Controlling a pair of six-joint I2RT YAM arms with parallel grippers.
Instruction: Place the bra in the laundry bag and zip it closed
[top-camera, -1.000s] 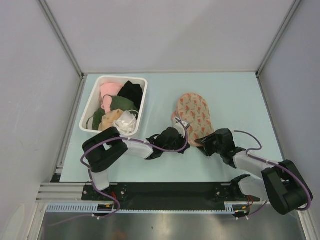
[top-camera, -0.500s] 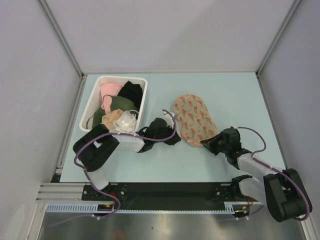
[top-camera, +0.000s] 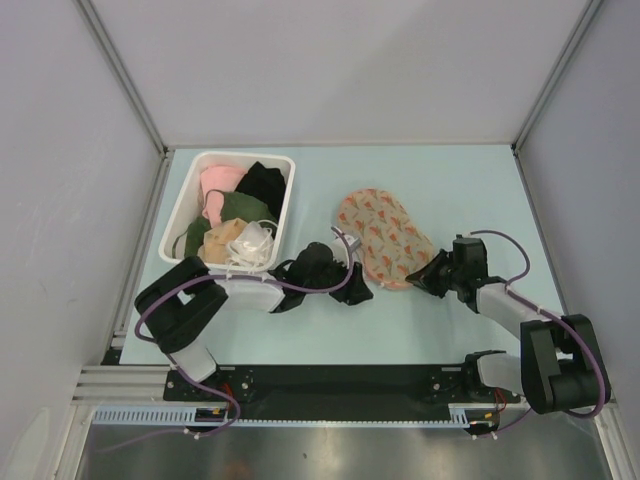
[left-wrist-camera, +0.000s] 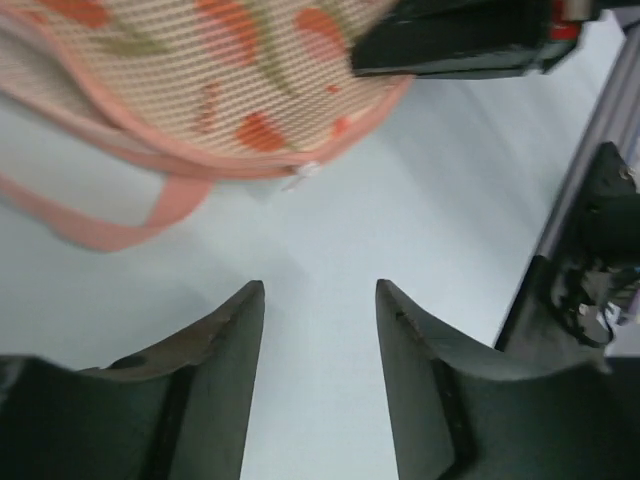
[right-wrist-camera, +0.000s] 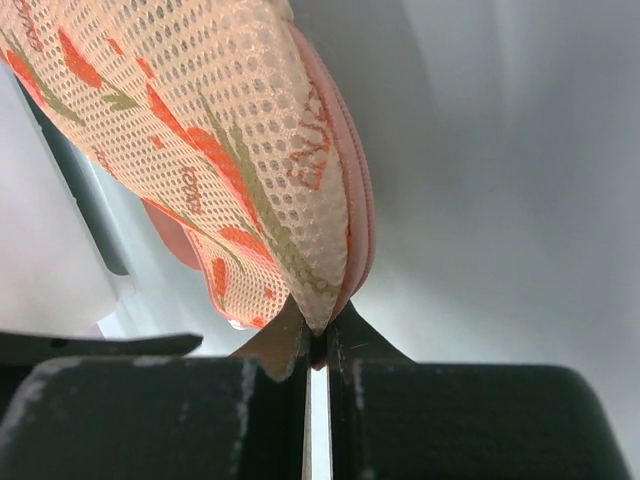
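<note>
The laundry bag (top-camera: 382, 235) lies folded shut on the table, beige mesh with orange print and a pink edge. My right gripper (top-camera: 429, 272) is shut on its near right rim; in the right wrist view (right-wrist-camera: 318, 335) the jaws pinch the pink seam of the bag (right-wrist-camera: 240, 160). My left gripper (top-camera: 352, 283) sits just left of the bag's near end, open with only bare table between its fingers (left-wrist-camera: 318, 290). Ahead of it the left wrist view shows the bag (left-wrist-camera: 200, 80), its pink loop (left-wrist-camera: 100, 228) and the zipper pull (left-wrist-camera: 300, 175). The bra is hidden from every view.
A white bin (top-camera: 289, 195) holding pink, green, black and pale garments stands at the left, close to the left arm. Grey walls close the table on three sides. The arm bases and a black rail (top-camera: 340, 380) run along the near edge.
The right gripper closed on the bag's near right rim and swung right. The left gripper drew back to the left and opened. The bag turned slightly and shifted left.
</note>
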